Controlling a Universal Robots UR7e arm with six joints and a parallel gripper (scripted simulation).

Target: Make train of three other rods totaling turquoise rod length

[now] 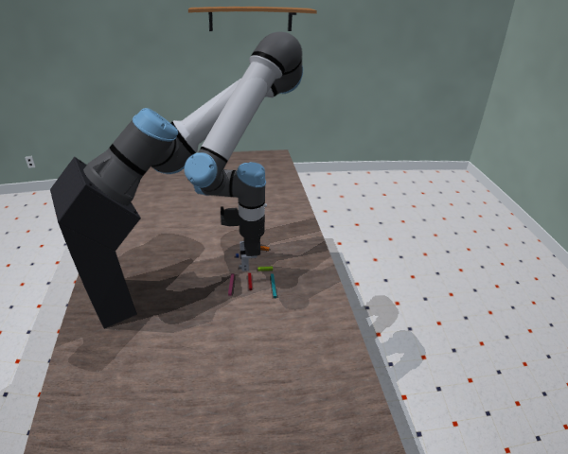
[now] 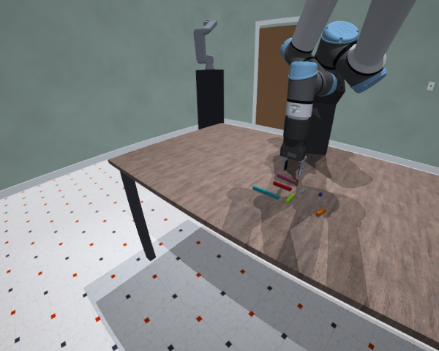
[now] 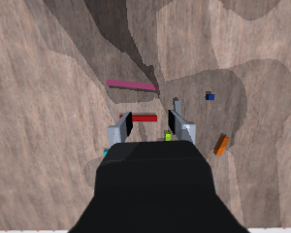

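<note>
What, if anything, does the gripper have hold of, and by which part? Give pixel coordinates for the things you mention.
Nothing is held: the gripper (image 1: pixel 252 261) (image 2: pixel 294 168) (image 3: pixel 149 117) stands open above the table (image 1: pixel 201 381) (image 2: pixel 174 166) (image 3: pixel 34 160), with no rod between its fingers.

green walls (image 1: pixel 397 97) (image 2: pixel 99 75), brown door (image 2: pixel 274 75), speckled floor (image 1: pixel 421 235) (image 2: pixel 61 227)

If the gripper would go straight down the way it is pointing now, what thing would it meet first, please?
Most likely the gripper would meet the red rod, which shows between its open fingers in the wrist view; depth makes the exact spot uncertain.
</note>
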